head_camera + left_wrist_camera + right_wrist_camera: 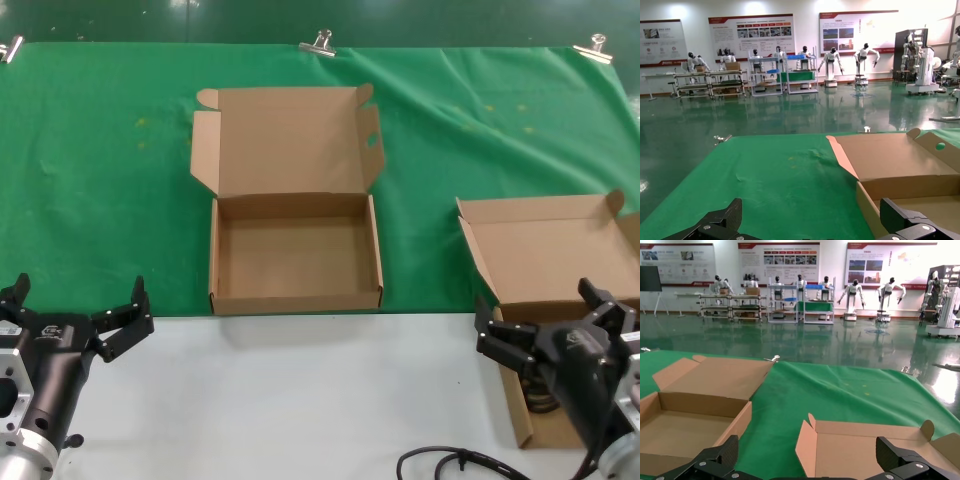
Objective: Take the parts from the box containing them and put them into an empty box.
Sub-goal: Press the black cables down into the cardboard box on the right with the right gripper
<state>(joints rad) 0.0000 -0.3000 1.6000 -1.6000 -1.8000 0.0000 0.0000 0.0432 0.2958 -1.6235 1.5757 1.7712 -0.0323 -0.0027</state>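
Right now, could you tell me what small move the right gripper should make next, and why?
Probably lower the right gripper into the right box. It hovers open over that box, where the cord lies partly hidden beneath it, while the middle box holds nothing.

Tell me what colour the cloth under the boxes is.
Green cloth, clearest in the head view.
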